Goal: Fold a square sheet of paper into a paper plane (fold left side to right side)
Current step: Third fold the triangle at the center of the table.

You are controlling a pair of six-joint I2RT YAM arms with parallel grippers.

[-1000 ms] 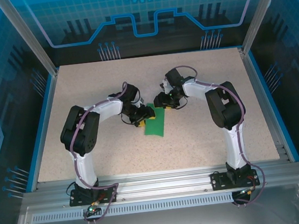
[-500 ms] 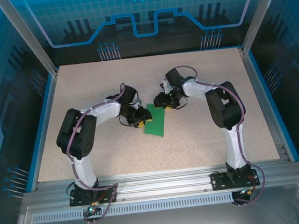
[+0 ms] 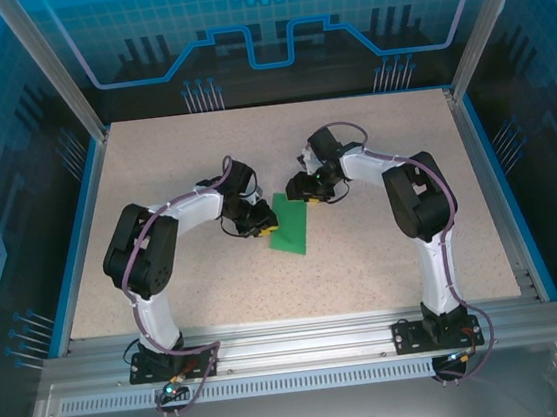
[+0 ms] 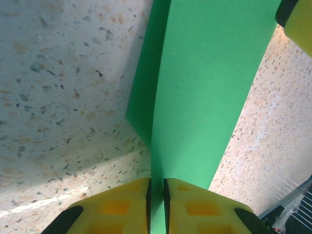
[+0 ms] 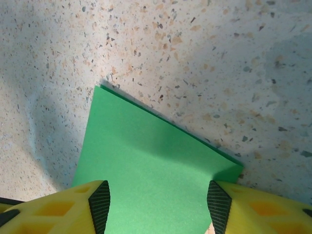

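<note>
Square sheet of paper (image 3: 290, 224), bright green and folded to a narrow oblong, lies near the middle of the speckled table (image 3: 395, 256).

Top external view: the left gripper (image 3: 258, 228) meets the sheet's left long edge. The right gripper (image 3: 302, 196) sits over its far short edge. Bare tabletop surrounds the sheet on its right and near sides. The table's blue-rimmed borders are well apart from it.

Left wrist view: the two yellow fingers (image 4: 117, 207) of the left gripper (image 4: 156, 195) stand almost together, with only a slit between them. The edge of the square sheet of paper (image 4: 195, 87) is pinched in that slit. From there the sheet runs away as a long strip. A darker lower layer shows along its left edge, and open table (image 4: 63, 73) lies beyond. One yellow finger (image 4: 298, 22) of the right gripper shows at the far right corner.

Right wrist view: the fingers (image 5: 58, 207) of the right gripper (image 5: 156, 200) are spread wide, one over each long edge of the sheet (image 5: 151, 165). Whether they touch it cannot be told. The sheet's short edge ahead is straight, with a thin second layer just showing under it. Past that edge the table (image 5: 204, 58) is free.
</note>
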